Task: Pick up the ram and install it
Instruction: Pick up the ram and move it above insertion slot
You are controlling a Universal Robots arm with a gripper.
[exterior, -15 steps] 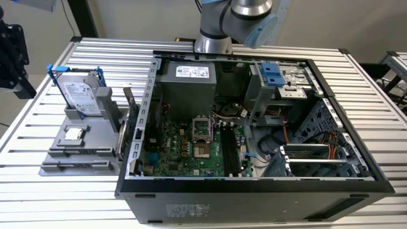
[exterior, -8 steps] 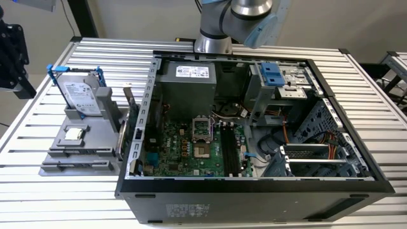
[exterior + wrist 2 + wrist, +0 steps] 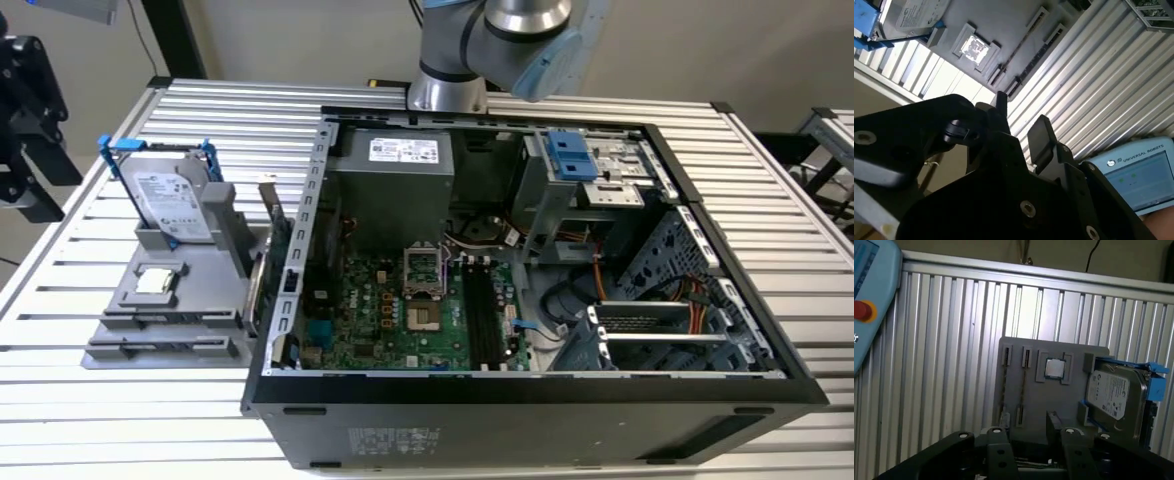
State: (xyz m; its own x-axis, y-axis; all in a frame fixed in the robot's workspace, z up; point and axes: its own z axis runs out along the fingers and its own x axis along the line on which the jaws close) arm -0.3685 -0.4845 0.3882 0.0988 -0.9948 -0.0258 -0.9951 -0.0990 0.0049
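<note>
Big picture first: the slatted table (image 3: 747, 130) carries the open computer case (image 3: 534, 400), and its long black memory slots (image 3: 483, 320) look bare to me, so nothing is installed yet. Out beyond my fingertips lies the grey holder (image 3: 1039, 395), with the hard drive (image 3: 1114, 392) standing at one end of it. The ram (image 3: 1034, 55), I reckon, is that thin dark strip on edge in the holder's slot, well apart from my fingers (image 3: 1041, 135) and untouched. My gripper (image 3: 1021, 117) hangs above the table, fingers spread, a clear gap between them, nothing pinched. My read: pick-up not begun, and seating it in the board all left to do
</note>
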